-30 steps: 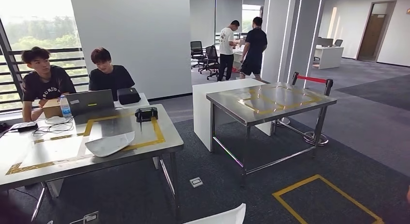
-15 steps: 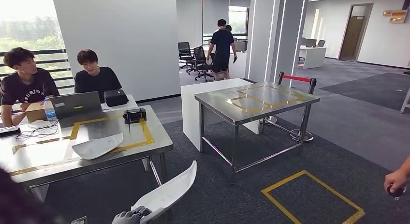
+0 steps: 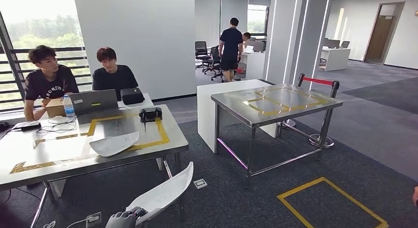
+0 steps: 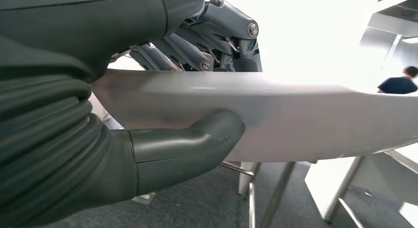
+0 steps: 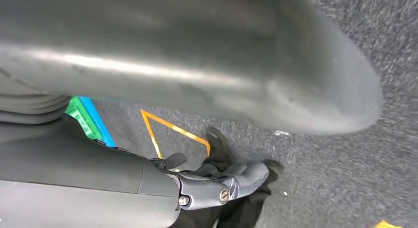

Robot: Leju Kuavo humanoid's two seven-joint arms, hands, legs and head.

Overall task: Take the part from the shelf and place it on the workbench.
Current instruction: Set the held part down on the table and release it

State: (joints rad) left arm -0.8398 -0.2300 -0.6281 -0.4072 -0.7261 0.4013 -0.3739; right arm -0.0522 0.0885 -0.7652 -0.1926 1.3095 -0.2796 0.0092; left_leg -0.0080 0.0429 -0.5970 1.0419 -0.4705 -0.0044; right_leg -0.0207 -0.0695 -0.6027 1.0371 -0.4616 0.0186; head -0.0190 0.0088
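At my ten o'clock stands a steel counter [image 3: 162, 148] marked with yellow tape, carrying a white curved panel [image 3: 114, 143], a laptop [image 3: 93, 101] and a water bottle [image 3: 68, 107]; two people [image 3: 79, 78] sit behind it. Low at six o'clock my left hand [image 3: 127, 219] grips the part [image 3: 165, 191], a long white curved shell. At one o'clock stands a bare steel workbench [image 3: 296, 110] on dark carpet. My right hand [image 5: 217, 183] hangs over the floor with its fingers extended, holding nothing.
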